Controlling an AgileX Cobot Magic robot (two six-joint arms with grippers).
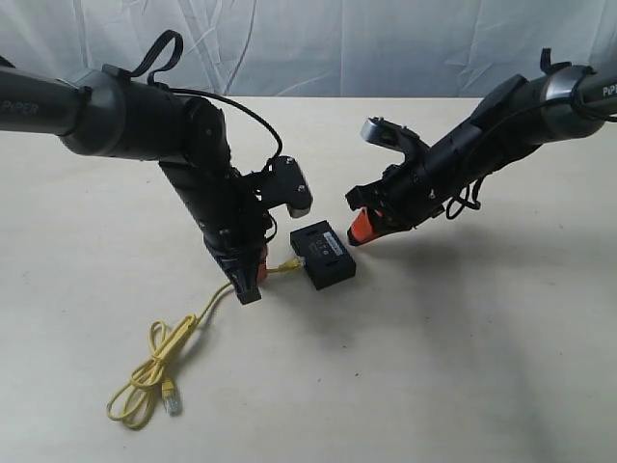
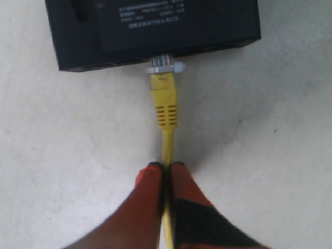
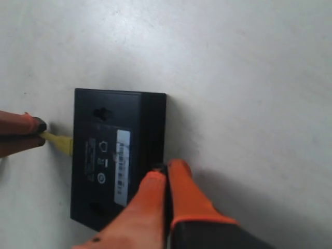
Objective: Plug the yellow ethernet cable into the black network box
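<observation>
Pinching cable (image 2: pixel 165 106) in left gripper (image 2: pixel 165 167), orange fingers pressed onto the cord just behind the yellow boot. Clear plug (image 2: pixel 162 63) at a side port of box (image 2: pixel 155 26), tip inside the opening; cannot tell if fully seated. Box lying flat mid-worktop (image 1: pixel 482 367), label (image 3: pixel 122 166) facing up. From the left gripper, cord trailing away from the box across the worktop to loose loops, with far plug (image 1: pixel 172 397) lying free beside them. Right gripper (image 3: pixel 166 168) pressed together, nothing between the fingers, tips at the box edge opposite the port side; touching or just beside, cannot tell. Both arms angled down toward the box from opposite sides.
</observation>
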